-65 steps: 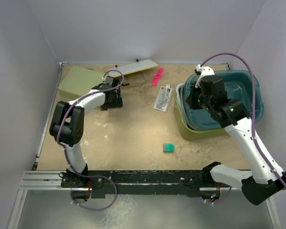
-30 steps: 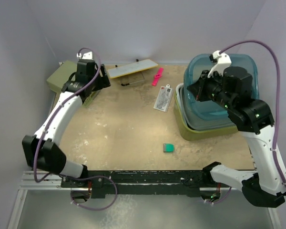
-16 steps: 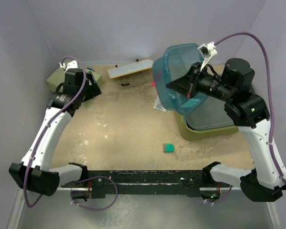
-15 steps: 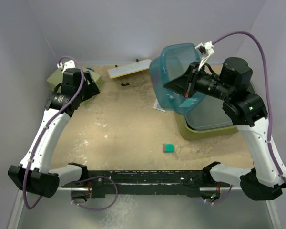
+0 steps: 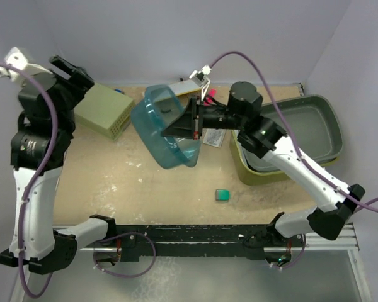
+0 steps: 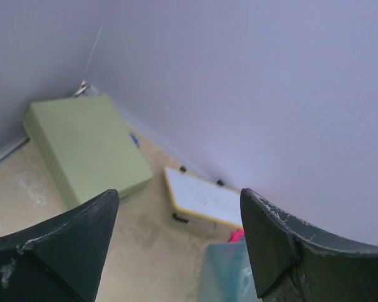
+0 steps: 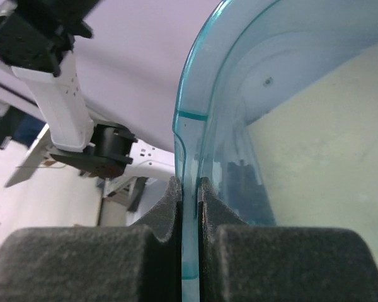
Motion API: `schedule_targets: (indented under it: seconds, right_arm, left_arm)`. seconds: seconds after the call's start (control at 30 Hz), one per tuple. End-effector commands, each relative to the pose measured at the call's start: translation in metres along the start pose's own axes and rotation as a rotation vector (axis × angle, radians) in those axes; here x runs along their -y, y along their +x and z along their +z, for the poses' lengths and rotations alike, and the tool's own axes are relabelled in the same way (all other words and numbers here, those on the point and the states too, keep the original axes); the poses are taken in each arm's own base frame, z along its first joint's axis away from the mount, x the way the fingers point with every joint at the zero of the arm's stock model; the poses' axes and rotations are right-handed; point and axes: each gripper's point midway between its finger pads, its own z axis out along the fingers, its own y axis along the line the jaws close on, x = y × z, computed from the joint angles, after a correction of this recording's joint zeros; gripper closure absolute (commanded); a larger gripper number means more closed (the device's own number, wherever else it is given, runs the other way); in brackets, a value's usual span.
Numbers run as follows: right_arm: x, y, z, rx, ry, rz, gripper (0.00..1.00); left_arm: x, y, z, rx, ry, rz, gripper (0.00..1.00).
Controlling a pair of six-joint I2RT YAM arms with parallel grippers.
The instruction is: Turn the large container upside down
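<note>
both aloft: right end effector [image 5: 198, 123] grips teal tub [image 5: 159, 135] by its rim over the table [image 5: 145, 189], left end effector [image 6: 176, 196] spread wide.

Sandy-tan desk [image 5: 145, 189] carried a pale green box [image 5: 104, 110] at far left, a white yellow-edged board [image 6: 201, 200] by the back wall, a small teal block [image 5: 222, 195] mid-front, and the olive-green large container [image 5: 264, 173] at right, open side up.
</note>
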Motion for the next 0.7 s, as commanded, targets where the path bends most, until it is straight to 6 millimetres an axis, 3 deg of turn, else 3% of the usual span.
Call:
schedule_targets:
  seconds: [0.0,0.13,0.3,0.37,0.5,0.67]
  right_arm:
    - [-0.041,-0.013,0.010,0.087,-0.236,0.004,1.00]
    - [-0.041,0.004,0.026,0.050,-0.349,0.110,1.00]
    - [-0.063,0.009,0.031,0.024,-0.624,0.255,1.00]
    - [-0.062,0.010,0.033,0.021,-0.682,0.315,1.00]
    - [-0.041,0.018,0.037,0.040,-0.746,0.467,1.00]
    - [0.007,0.038,0.045,0.070,-0.724,0.653,1.00]
  left_arm:
    - [0.013,-0.075,-0.038,0.193,0.071,-0.118,0.25]
    - [0.019,-0.096,-0.049,0.221,0.086,-0.097,0.25]
    - [0.031,-0.105,-0.058,0.213,0.148,-0.093,0.25]
    - [0.033,-0.114,-0.066,0.233,0.160,-0.102,0.25]
    - [0.034,-0.111,-0.063,0.223,0.163,-0.099,0.25]
    - [0.042,-0.092,-0.053,0.159,0.192,-0.082,0.25]
